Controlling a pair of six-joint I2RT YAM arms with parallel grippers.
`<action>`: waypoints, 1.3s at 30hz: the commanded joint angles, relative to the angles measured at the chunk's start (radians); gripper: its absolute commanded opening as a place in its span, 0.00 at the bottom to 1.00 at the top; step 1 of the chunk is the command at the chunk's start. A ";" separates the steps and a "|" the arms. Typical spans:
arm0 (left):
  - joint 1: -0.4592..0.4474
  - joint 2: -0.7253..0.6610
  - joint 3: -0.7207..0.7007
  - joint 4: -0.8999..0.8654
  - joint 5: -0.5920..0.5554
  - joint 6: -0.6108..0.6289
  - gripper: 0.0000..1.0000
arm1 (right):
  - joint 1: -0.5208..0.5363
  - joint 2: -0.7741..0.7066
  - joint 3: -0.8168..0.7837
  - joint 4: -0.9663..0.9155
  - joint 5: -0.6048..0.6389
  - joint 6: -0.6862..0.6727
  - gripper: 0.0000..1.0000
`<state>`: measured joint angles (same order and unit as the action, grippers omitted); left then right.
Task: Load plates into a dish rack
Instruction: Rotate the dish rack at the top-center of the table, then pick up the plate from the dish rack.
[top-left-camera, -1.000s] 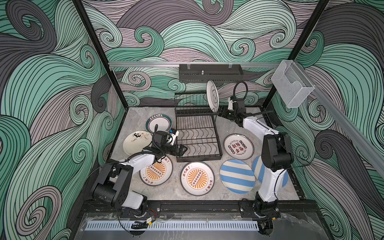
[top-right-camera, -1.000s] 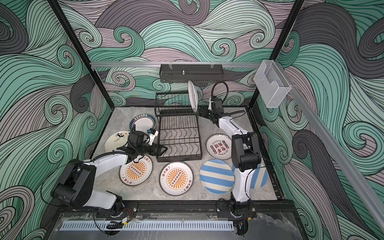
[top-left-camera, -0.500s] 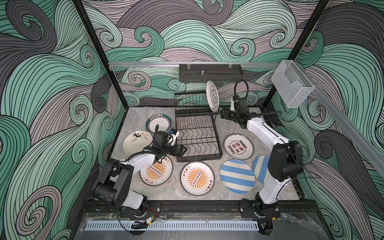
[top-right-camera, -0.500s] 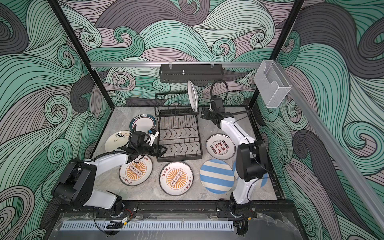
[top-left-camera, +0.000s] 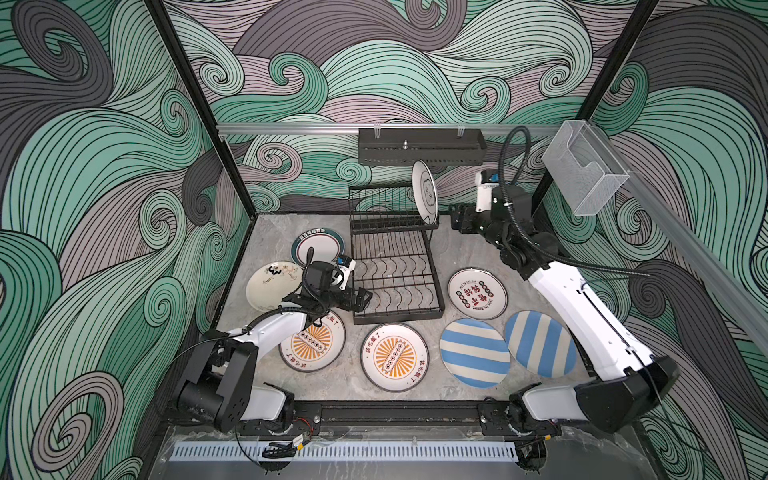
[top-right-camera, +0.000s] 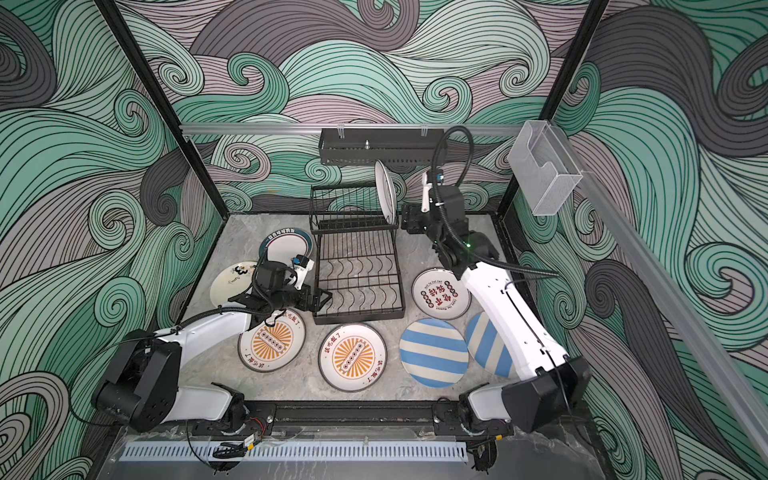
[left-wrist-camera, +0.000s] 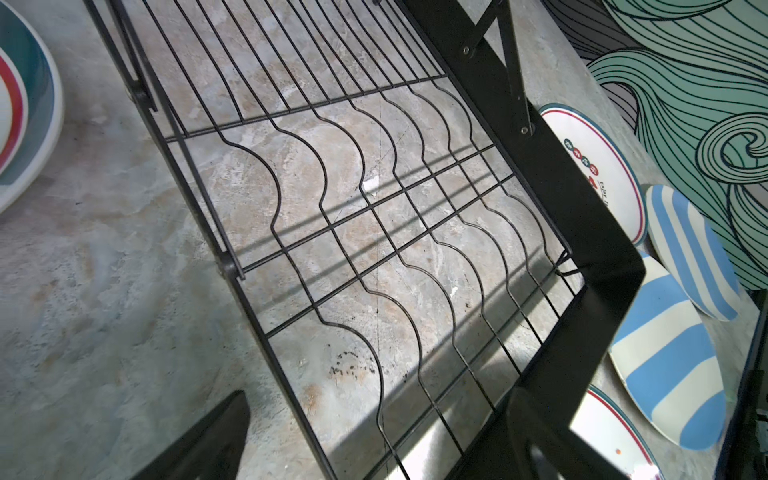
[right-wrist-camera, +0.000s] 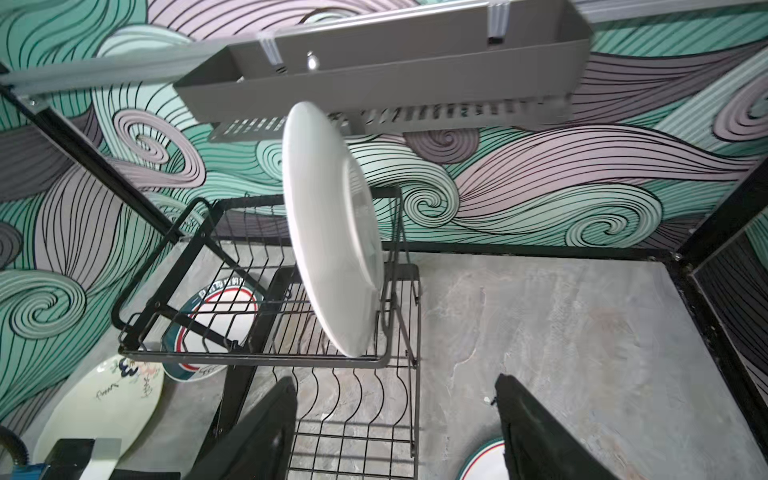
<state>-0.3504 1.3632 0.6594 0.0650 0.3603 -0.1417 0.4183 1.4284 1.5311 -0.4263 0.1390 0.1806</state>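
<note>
The black wire dish rack (top-left-camera: 395, 266) stands mid-table. One whitish plate (top-left-camera: 424, 193) (right-wrist-camera: 332, 232) stands upright at the right end of its upper tier. My right gripper (top-left-camera: 455, 218) (right-wrist-camera: 395, 386) hangs open and empty just right of that plate. My left gripper (top-left-camera: 363, 299) (left-wrist-camera: 378, 399) is open and empty at the lower grid's front left corner. Flat on the table lie the other plates: teal-rimmed (top-left-camera: 318, 249), whitish with dark marks (top-left-camera: 272, 284), two orange-sunburst (top-left-camera: 316, 345) (top-left-camera: 395, 357), two blue-striped (top-left-camera: 473, 353) (top-left-camera: 540, 343), one with red marks (top-left-camera: 478, 293).
A black perforated shelf (top-left-camera: 422, 145) hangs on the back wall just above the upright plate. A whitish wire-mesh box (top-left-camera: 584, 174) sits on the right rail. Patterned walls close in the table on three sides.
The right arm's elbow has dropped toward the front right corner, while its open gripper has risen beside the upright plate. The left arm has not moved.
</note>
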 joint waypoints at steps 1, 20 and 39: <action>-0.005 -0.035 -0.015 -0.005 -0.031 0.002 0.99 | 0.017 0.031 0.032 -0.001 0.047 -0.046 0.75; -0.004 -0.041 -0.024 0.001 -0.029 -0.005 0.99 | 0.114 0.298 0.296 -0.089 0.212 -0.137 0.57; -0.006 -0.036 -0.029 0.016 0.004 -0.004 0.99 | 0.173 0.397 0.475 -0.240 0.451 -0.124 0.00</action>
<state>-0.3504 1.3441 0.6342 0.0681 0.3458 -0.1432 0.5774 1.8202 1.9686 -0.6243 0.5667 0.0456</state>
